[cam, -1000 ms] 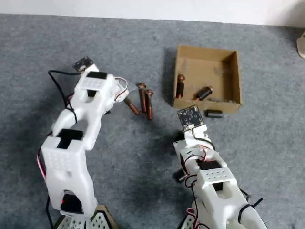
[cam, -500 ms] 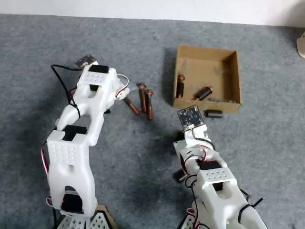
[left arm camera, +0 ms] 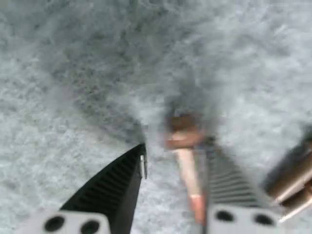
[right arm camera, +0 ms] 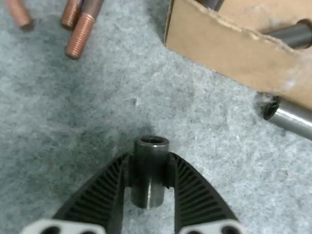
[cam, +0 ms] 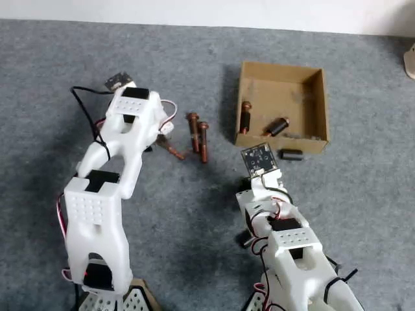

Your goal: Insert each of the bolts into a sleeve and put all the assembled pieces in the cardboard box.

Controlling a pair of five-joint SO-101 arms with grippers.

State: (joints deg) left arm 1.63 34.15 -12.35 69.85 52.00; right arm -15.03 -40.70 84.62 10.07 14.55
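Observation:
Three copper bolts lie left of the cardboard box [cam: 283,145]. In the left wrist view my left gripper [left arm camera: 175,148] is open low over the carpet, and one bolt [left arm camera: 187,161] lies between its fingers, close against one finger [left arm camera: 226,180]. From above this bolt [cam: 173,149] sits tilted beside the left wrist. The other two bolts [cam: 198,136] lie side by side nearby. My right gripper [right arm camera: 150,163] is shut on a dark sleeve [right arm camera: 150,173] held upright just above the carpet, in front of the box wall [right arm camera: 229,44]. Two assembled pieces [cam: 245,116] [cam: 277,126] lie inside the box.
A loose dark sleeve [cam: 291,154] lies on the carpet against the box's front wall, also seen as a grey sleeve [right arm camera: 287,114] beside my right gripper. The right arm [cam: 279,220] stands in front of the box. Grey carpet stretches open to the far left and back.
The left arm has shifted slightly away from its base. The nearest bolt has turned and slid a little to the left. The right arm and its sleeve have not moved.

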